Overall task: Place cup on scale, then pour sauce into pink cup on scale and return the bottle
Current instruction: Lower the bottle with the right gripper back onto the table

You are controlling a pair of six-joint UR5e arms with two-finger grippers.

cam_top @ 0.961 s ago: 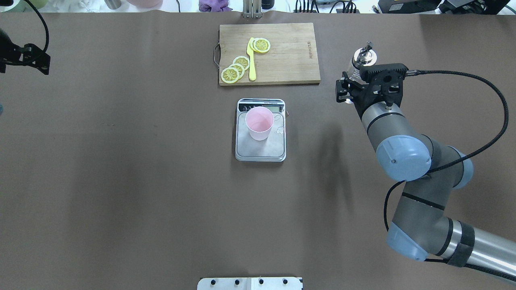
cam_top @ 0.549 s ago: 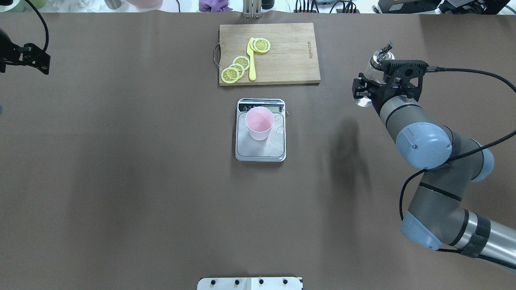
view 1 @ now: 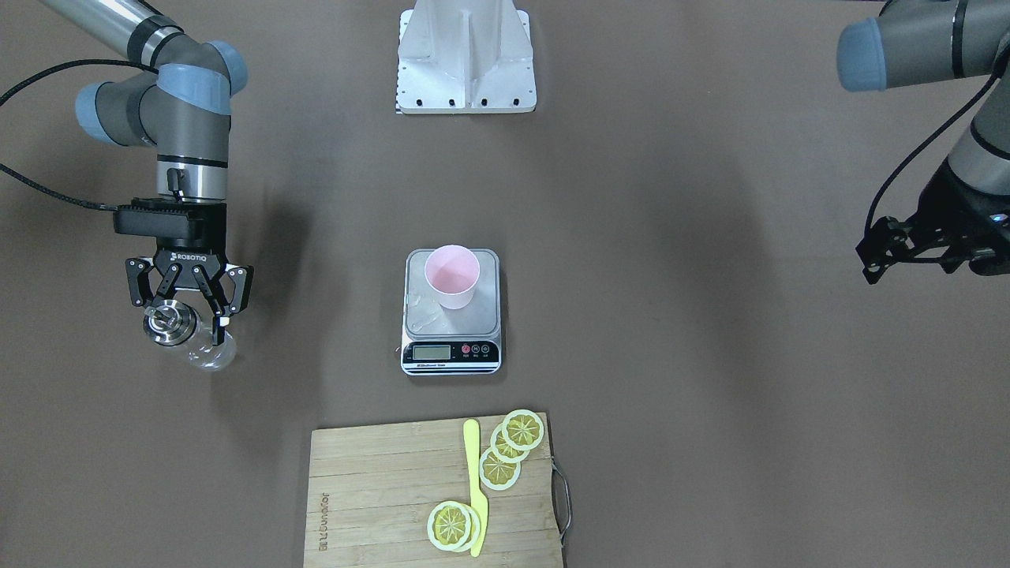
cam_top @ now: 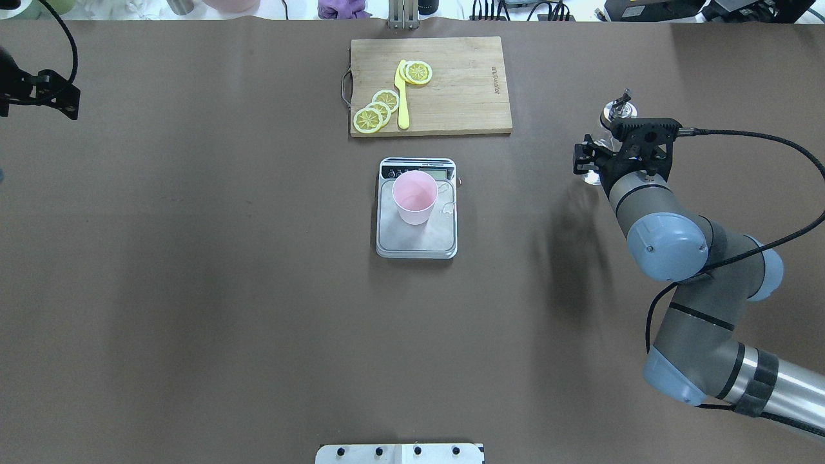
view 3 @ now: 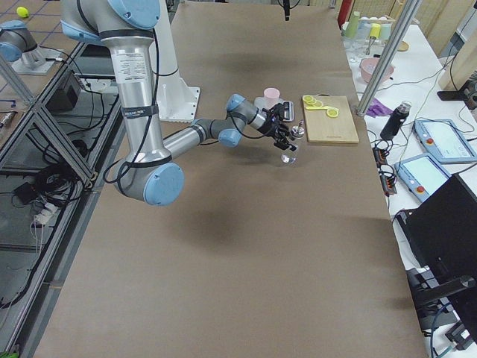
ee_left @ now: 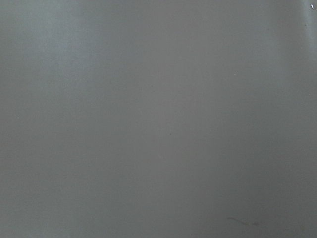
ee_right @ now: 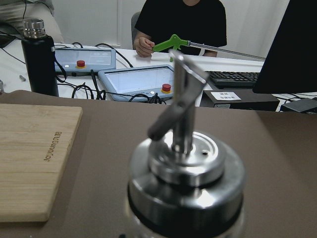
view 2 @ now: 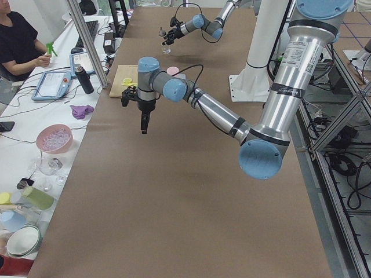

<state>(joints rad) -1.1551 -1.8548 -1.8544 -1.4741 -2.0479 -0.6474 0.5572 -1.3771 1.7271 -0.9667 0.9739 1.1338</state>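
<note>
The bottle (view 1: pixel 207 353) is in the right pincer (view 1: pixel 187 314), up in the air above the desk (cam_top: pixel 258 322). It is not touching the desk. The pincer's two fingers are closed around the clear glass part, just under the black ring. The bottle stands about straight up, and its shiny metal spout (ee_right: pixel 185 163) pokes up above the fingers.

I think the bottle is small and not heavy. But it is glass, so it is hard and smooth, and it can slip. It can break if it drops or bumps down hard. I cannot tell how much sauce is inside. Any sauce in there can slosh and tug the bottle a little. The best place to hold it is where the pincer has it now, around the round glass middle. The thin spout is a bad place to grab. To give the bottle back, I think it should go down slowly and flat on its bottom, and the fingers should open only after that.

Well away, on the pincer's left, the pink cup (cam_top: pixel 416 196) stands on the scale (cam_top: pixel 406 243). The cup looks light and easy to tip.

Farther ahead and to the left lies a wooden board (cam_top: pixel 464 96) with lemon slices (cam_top: pixel 419 72) and a yellow knife (cam_top: pixel 403 103).

Farthest off, on the other side of the desk, is the left pincer (cam_top: pixel 67 103). It holds nothing that I can see, and I cannot tell if it is open or closed.
</note>
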